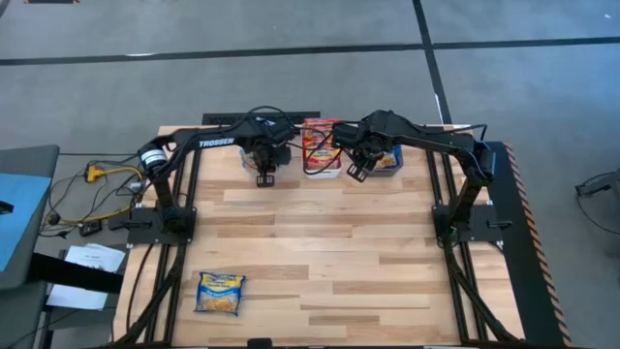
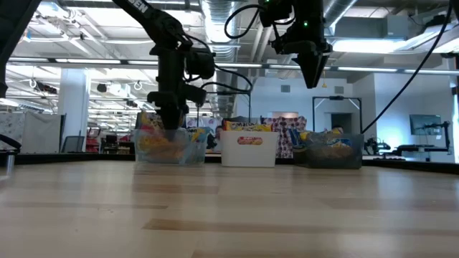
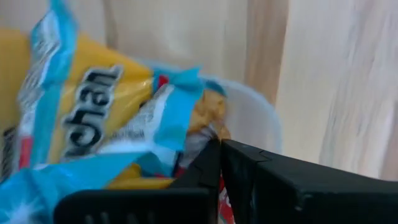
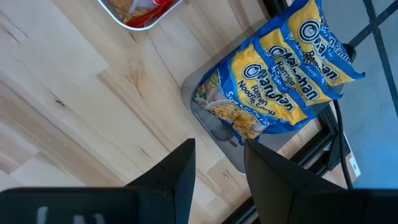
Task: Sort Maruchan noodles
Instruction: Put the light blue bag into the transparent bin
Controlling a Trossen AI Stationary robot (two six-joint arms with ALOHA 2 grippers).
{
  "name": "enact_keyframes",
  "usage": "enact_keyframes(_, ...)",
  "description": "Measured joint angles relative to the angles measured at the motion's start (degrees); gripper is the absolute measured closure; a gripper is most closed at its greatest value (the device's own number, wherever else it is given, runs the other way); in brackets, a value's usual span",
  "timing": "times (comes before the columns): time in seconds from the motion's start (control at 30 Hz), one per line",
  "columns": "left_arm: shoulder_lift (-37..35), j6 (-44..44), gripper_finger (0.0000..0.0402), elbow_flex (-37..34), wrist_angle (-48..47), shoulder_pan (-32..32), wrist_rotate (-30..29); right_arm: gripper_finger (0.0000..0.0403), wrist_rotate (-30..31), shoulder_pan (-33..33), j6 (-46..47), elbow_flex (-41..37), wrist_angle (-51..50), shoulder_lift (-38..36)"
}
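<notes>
- The tabletop [image 1: 329,252] is pale wood planks; its near half is bare apart from one packet, and both arms reach in over the far edge.
- Left arm: its gripper [image 2: 172,122] hangs down into the clear bin [image 2: 168,149]. In the left wrist view the fingers [image 3: 261,180] are pressed together, with a thin bit of wrapper seemingly caught at their tips; whether it is truly pinched is hard to say.
- Right arm: its gripper [image 1: 356,173] hovers well above the bins, between the white bin and the grey bin. Its fingers [image 4: 180,171] stand apart with nothing between them.
- Three bins sit in a row at the far edge. From above, the arms cover most of the clear and grey ones.
- The clear bin holds yellow packets with light-blue trim [image 3: 93,118], crumpled and cut off by the frame, so no count is possible.
- The white bin [image 2: 249,149] holds red-accented packets [image 1: 321,143] lying face up; their printed fronts show.
- The grey bin [image 4: 211,134] holds three blue-and-yellow packets [image 4: 273,81], overlapping and spilling past its rim.
- One loose blue-and-yellow packet [image 1: 220,293] lies flat near the front left corner, well apart from everything else.
</notes>
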Motion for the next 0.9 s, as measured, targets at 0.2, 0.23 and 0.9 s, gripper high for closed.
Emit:
enact_keyframes(0.2, 1.99, -0.01, 0.0401, 0.31, 3.43, -0.54, 1.32, 0.0243, 0.00, 0.00, 0.02, 0.00, -0.04, 0.00)
enact_keyframes(0.23, 2.05, -0.30, 0.0401, 0.31, 4.12, -0.72, 1.13, 0.0243, 0.00, 0.00, 0.02, 0.00, -0.04, 0.00)
enact_keyframes(0.9, 2.21, -3.40, 0.0401, 11.42, -1.22, -2.01, 2.77, 0.0243, 0.00, 0.00, 0.03, 0.00, 0.04, 0.00)
